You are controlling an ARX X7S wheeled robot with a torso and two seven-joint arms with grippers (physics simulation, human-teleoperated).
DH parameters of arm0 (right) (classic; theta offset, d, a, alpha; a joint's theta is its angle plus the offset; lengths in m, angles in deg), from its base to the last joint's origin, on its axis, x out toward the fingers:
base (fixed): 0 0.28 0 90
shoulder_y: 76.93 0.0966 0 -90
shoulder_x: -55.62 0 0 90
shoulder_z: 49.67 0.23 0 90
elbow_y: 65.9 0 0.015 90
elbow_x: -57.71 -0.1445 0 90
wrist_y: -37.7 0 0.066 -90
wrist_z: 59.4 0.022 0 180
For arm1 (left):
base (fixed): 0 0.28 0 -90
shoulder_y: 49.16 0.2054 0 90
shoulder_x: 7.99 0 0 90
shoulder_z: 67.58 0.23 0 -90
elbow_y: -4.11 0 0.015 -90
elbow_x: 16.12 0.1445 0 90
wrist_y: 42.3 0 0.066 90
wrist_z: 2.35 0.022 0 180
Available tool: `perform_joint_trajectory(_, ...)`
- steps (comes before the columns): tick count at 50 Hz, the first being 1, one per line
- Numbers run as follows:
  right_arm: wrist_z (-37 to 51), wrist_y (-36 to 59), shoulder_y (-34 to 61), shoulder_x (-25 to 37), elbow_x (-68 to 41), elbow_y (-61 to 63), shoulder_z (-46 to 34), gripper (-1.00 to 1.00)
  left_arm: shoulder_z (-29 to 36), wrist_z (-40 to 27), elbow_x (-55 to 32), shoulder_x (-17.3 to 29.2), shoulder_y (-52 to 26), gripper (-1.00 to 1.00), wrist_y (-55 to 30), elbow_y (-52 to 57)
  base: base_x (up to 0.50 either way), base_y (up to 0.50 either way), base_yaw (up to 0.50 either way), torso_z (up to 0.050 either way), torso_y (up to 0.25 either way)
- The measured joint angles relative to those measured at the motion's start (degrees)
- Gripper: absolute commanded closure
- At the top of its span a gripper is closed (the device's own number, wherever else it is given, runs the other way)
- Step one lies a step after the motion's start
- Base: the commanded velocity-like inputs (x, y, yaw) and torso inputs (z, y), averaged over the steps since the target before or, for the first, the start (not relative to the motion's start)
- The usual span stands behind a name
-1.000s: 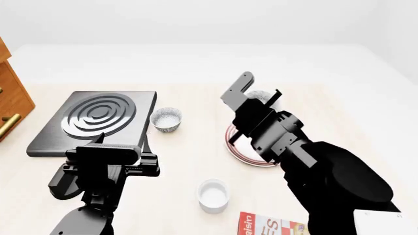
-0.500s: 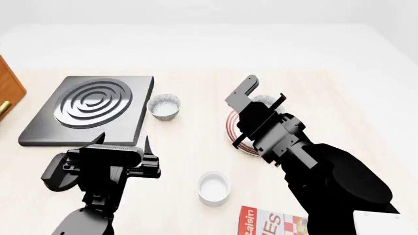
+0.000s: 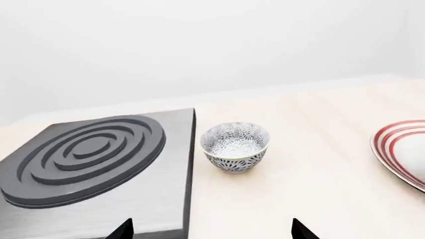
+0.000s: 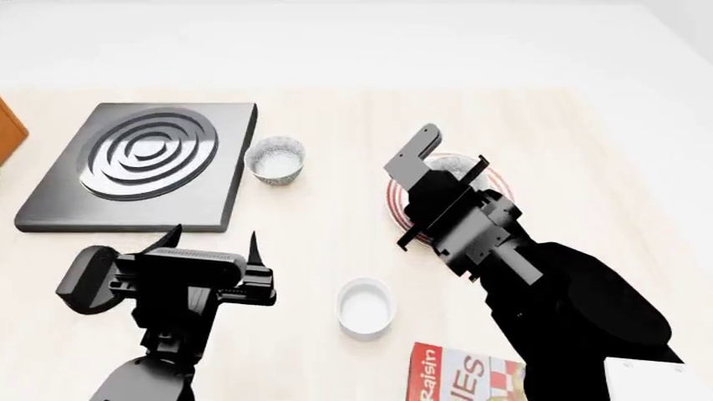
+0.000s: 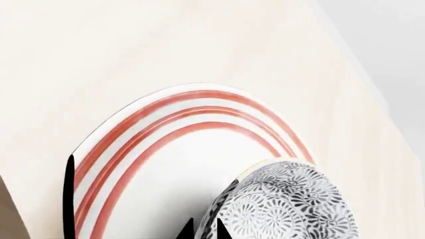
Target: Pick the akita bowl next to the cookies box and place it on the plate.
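My right gripper (image 4: 446,174) is shut on the rim of the akita bowl (image 4: 455,162), a grey-patterned bowl. In the right wrist view the bowl (image 5: 285,204) hangs just over the white plate with red rings (image 5: 153,129), and the gripper (image 5: 202,231) pinches its wall. In the head view the arm covers most of the plate (image 4: 392,199). One corner of the red cookies box (image 4: 462,373) shows at the near edge. My left gripper (image 4: 212,241) is open and holds nothing, as the left wrist view (image 3: 212,231) shows.
A look-alike patterned bowl (image 4: 274,159) (image 3: 235,147) stands beside a dark hob plate with raised rings (image 4: 139,167) (image 3: 86,154). A plain white cup (image 4: 366,307) sits near the cookies box. The plate's edge (image 3: 391,144) shows in the left wrist view. A wooden cabinet corner (image 4: 9,125) is far left.
The head view has tilted downward, so the table's things sit higher in the picture. My right gripper keeps the bowl over the plate. The left arm has hardly moved.
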Motion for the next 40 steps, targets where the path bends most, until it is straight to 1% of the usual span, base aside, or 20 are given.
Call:
perform_joint_trajectory(2, -0.1, 0.28, 0.08, 0.0, -0.03, 0.0, 0.08, 1.0, -0.06, 0.06, -0.14, 0.02, 0.09, -1.0, 0.2, 0.07, 0.0, 0.0, 0.0, 0.0, 0.0)
perform_joint_trajectory(3, -0.34, 0.6, 0.18, 0.0, 0.01, 0.04, 0.09, -1.0, -0.08, 0.08, -0.19, 0.02, 0.13, -1.0, 0.29, 0.11, 0.0, 0.0, 0.0, 0.0, 0.0)
perform_joint_trajectory(5, -0.69, 0.98, 0.26, 0.0, 0.04, -0.03, -0.04, -1.0, -0.11, 0.17, -0.31, 0.07, 0.23, -1.0, 0.51, 0.2, 0.0, 0.0, 0.0, -0.006, 0.087)
perform_joint_trajectory(12, -1.4, 1.95, 0.66, 0.01, -0.36, -0.27, -0.1, -1.0, -0.54, 0.86, -1.73, 0.16, 0.43, -1.0, 0.6, 0.5, 0.0, 0.0, 0.0, -0.01, 0.25)
perform_joint_trajectory(40, -2.56, 2.62, 2.45, 0.0, -1.53, -0.63, -0.11, -1.0, -0.42, 1.21, -2.94, 0.97, 0.61, -1.0, 0.44, 1.57, 0.0, 0.0, 0.0, -0.006, 0.25)
